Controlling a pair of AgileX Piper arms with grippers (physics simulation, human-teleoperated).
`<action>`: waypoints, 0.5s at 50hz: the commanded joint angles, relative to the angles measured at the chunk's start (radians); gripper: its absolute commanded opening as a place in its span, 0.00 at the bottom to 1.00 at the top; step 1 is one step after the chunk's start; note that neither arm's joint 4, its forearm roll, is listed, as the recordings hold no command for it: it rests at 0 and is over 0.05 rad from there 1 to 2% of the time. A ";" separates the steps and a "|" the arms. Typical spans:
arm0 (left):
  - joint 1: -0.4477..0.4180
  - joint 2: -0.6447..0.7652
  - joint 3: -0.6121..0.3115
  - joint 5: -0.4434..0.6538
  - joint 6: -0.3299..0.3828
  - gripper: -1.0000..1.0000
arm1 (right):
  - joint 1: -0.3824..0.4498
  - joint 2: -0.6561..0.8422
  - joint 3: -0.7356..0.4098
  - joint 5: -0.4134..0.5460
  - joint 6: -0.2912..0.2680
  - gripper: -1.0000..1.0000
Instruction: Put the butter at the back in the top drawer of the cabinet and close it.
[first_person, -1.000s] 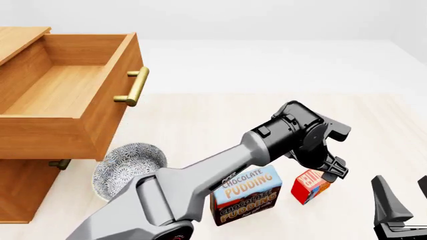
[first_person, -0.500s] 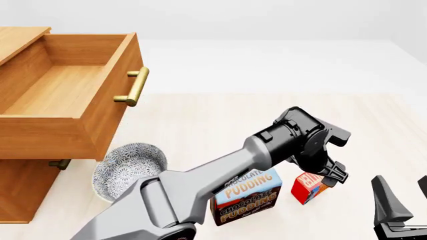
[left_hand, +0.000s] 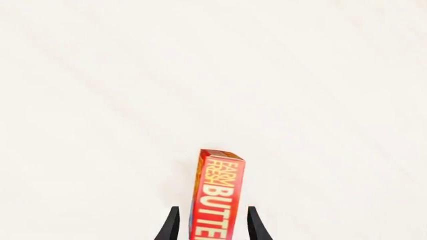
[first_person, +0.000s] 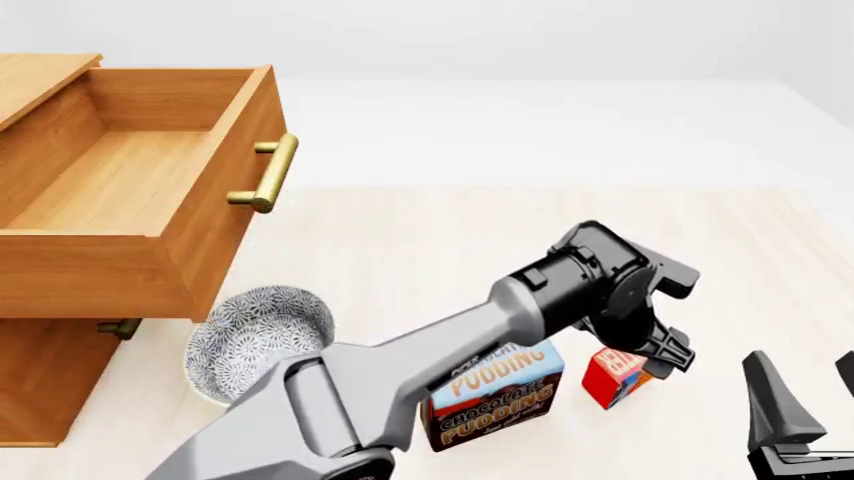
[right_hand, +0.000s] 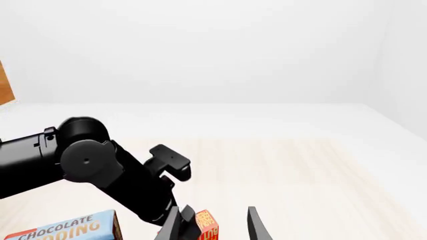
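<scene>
Butter (first_person: 617, 376) is what we find lying flat on the pale table (first_person: 441, 250), a small red carton with yellow-orange lettering, just to the right of the larger chocolate pudding box (first_person: 497, 395) and apart from it by a narrow strip of tabletop. Our left gripper (first_person: 663, 358) has its dark fingers down at the carton's top. In the left wrist view the two black fingertips (left_hand: 171, 227) stand open on either side of the butter (left_hand: 217, 192), each with a thin gap to the carton's side, so we grip nothing there. Beyond the carton that view shows only bare, faintly grained table.

Our right gripper (first_person: 801, 400) sits at the lower right corner of the front view, near the butter but apart from it. Its fingers are spread and hold nothing, and in the right wrist view we see the red carton (right_hand: 205, 229) just beside one of them.

At the left, the cabinet (first_person: 40, 380) is warm brown wood with flat, square-edged panels. The top drawer (first_person: 134, 190) is pulled well out, its smooth floor in plain sight, and the brass bar handle (first_person: 271, 175) juts from its front toward the middle of the table. Under the drawer's front corner sits a round bowl (first_person: 254, 335) with a speckled blue-grey pattern, left of the pudding box. Between the drawer front and the butter the table lies open except where our grey left arm (first_person: 400, 380) crosses over the pudding box. The far half of the table is white and bare.
</scene>
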 joint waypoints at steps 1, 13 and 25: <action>-0.007 0.010 -0.003 -0.004 -0.007 1.00 | 0.000 0.000 0.000 0.000 0.000 1.00; 0.002 0.075 -0.113 0.046 -0.005 1.00 | 0.000 0.000 0.000 0.000 0.000 1.00; -0.002 0.083 -0.099 0.031 -0.016 1.00 | 0.000 0.000 0.000 0.000 0.000 1.00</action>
